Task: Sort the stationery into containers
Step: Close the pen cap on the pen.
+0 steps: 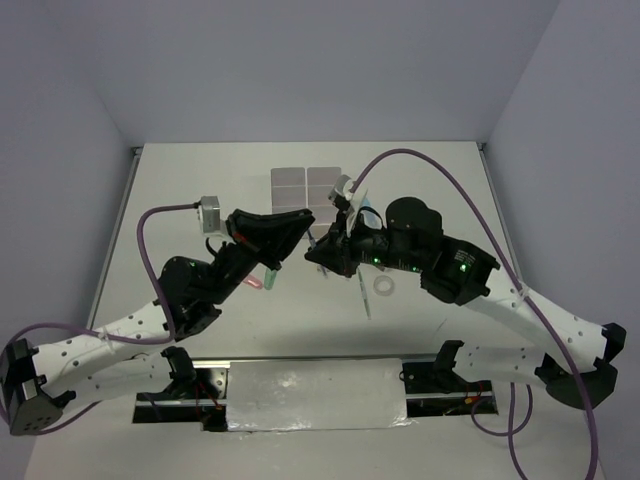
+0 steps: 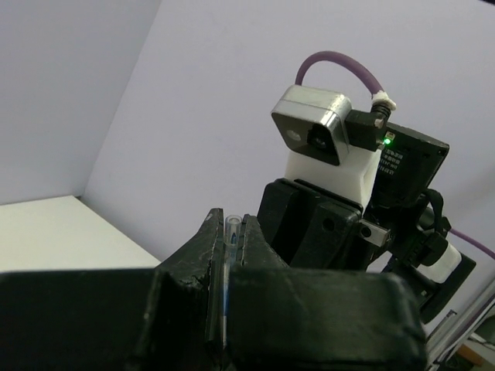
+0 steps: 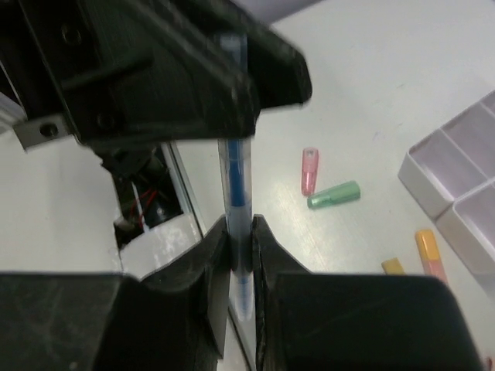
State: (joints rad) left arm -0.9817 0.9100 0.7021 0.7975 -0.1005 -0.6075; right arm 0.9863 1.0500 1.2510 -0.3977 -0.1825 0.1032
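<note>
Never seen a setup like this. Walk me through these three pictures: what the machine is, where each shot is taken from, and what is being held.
These are two robot arms bolted to a table. The overhead picture shows both; the other two come from cameras on each wrist. The left gripper and right gripper meet mid-table, both clamped on one thin blue pen, seemingly passing it between them. On the table lie a pink marker, a green marker, an orange marker and a clear tape ring. The white compartments are the sorting containers.

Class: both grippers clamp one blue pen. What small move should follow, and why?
Probably one gripper lets go: the left gripper and right gripper both pinch the blue pen, so neither can carry it to the containers alone.
</note>
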